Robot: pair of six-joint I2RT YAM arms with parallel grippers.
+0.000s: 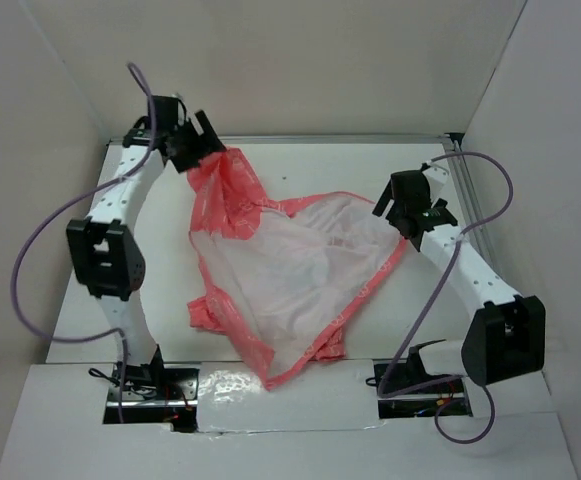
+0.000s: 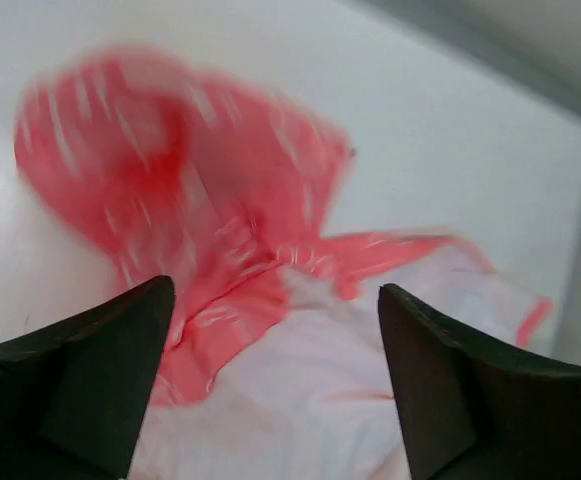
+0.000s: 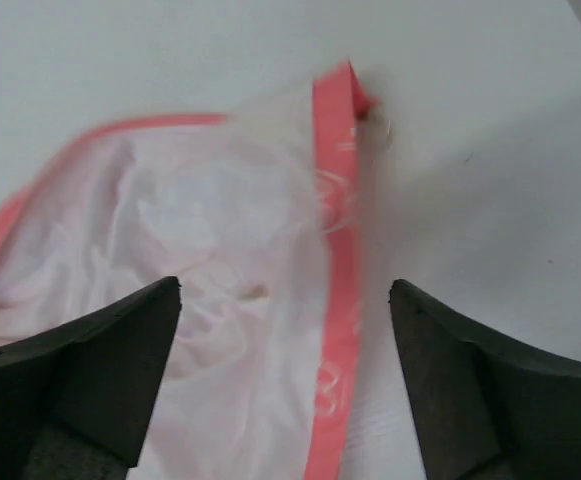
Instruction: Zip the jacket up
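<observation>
The jacket lies spread open on the white table, whitish lining up, coral-pink edges around it. Its pink hood bunches at the back left. My left gripper is open and empty above the hood end; in the left wrist view the hood and lining lie below the fingers. My right gripper is open and empty over the jacket's right corner; in the right wrist view the pink hem strip runs between the fingers. The zipper and chest emblem are not visible.
White walls enclose the table on the left, back and right. A metal rail runs along the back edge. Purple cables loop from both arms. The arm bases stand at the near edge.
</observation>
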